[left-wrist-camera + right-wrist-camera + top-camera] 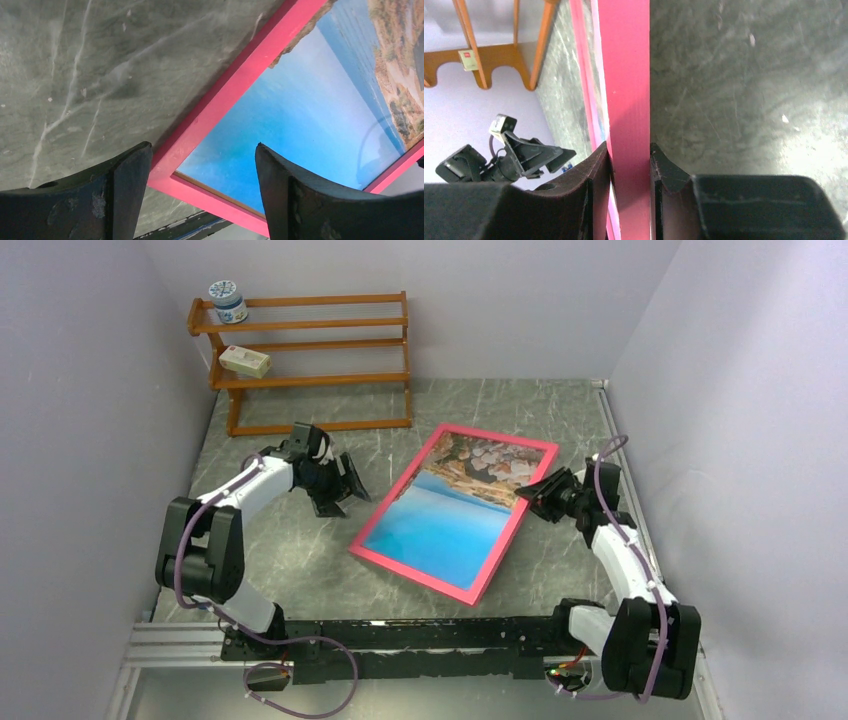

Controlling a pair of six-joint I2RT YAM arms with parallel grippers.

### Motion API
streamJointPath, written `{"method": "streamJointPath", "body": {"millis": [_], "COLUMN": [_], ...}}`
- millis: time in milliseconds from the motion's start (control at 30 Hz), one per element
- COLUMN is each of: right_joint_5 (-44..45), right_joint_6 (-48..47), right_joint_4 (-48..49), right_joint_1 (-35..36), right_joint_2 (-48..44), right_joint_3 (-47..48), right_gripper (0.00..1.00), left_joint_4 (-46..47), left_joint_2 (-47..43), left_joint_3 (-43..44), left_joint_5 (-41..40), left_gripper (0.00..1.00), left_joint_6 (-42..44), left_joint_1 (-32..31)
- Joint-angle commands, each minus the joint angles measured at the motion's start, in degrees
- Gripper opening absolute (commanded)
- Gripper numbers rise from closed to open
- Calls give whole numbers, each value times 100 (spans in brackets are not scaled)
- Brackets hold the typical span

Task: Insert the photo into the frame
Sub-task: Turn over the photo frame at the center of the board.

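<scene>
The bright pink frame [380,520] lies tilted in the middle of the table, front side up. The photo [455,520] of blue sea and rocky shore shows inside it behind the pane. My right gripper [530,496] is shut on the frame's right edge [629,100], one finger on each face, and holds that edge raised. My left gripper [340,490] is open and empty, a little left of the frame. In the left wrist view the frame's near corner [165,175] and the photo [300,125] lie between and beyond its open fingers [125,190].
A wooden slatted rack [310,360] stands at the back left with a round tin [227,300] and a small box [245,361] on it. Walls close in on both sides. The arms' base rail [400,640] runs along the near edge.
</scene>
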Motion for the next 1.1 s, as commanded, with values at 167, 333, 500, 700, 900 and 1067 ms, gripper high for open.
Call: {"method": "streamJointPath", "body": {"millis": [167, 333, 500, 700, 900, 1067], "right_joint_5": [-149, -301, 467, 2167, 2919, 2541], "right_joint_6": [-12, 253, -29, -97, -207, -553], "right_joint_4": [-758, -159, -1056, -2710, -2933, -1866], "right_joint_1": [-3, -3, -3, -3, -3, 2], "right_joint_2": [-451, -223, -295, -623, -562, 309], "right_joint_3": [-990, -1475, -1231, -459, 316, 1085], "right_gripper": [45, 54, 72, 86, 86, 86], "left_joint_4": [239, 91, -63, -756, -1560, -1335], "left_joint_2": [-373, -390, -445, -650, -1423, -2181], "left_joint_3": [-365, -319, -261, -260, -564, -1364], "left_joint_5": [47, -66, -129, -544, -1038, -809], "left_gripper": [80, 81, 81, 81, 85, 94], "left_joint_6": [-150, 14, 106, -14, -443, -1067], "left_joint_1": [23, 23, 23, 23, 27, 1]}}
